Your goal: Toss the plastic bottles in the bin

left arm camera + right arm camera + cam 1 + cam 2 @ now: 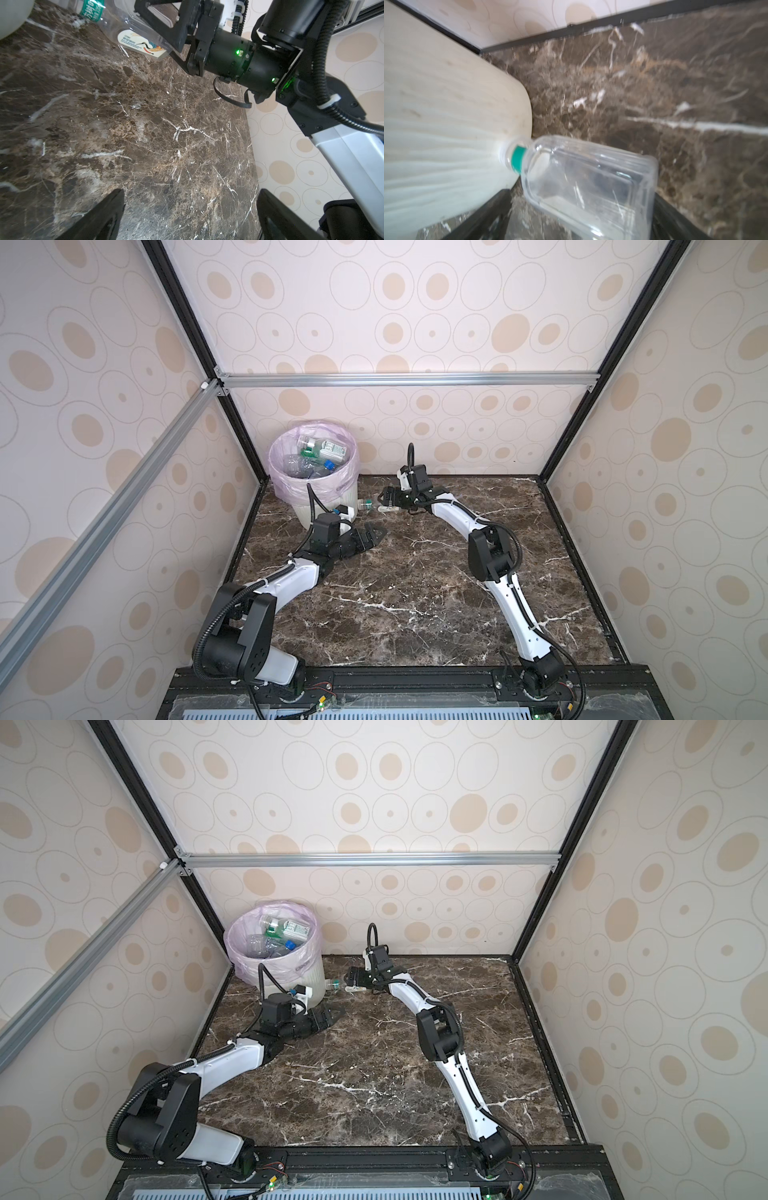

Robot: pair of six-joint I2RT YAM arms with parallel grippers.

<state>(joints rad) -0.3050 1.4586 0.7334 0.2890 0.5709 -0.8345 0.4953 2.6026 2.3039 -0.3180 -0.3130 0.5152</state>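
Top views: bottle [370, 504] lies on tabletop [415, 593], cap against bin [352, 492]. Long axis runs from bin toward R gripper [383, 501]. L gripper [373, 538] is open, empty, farther off.
L wrist: bottle [124, 27] lies flat btwn R jaws.
R wrist: jaws spread wide, straddling bottle [581, 182]; not clamped.

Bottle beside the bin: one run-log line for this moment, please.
bin: holds several bottles | table bottle: lying, cap toward bin | right gripper: open, straddling it | left gripper: open, empty
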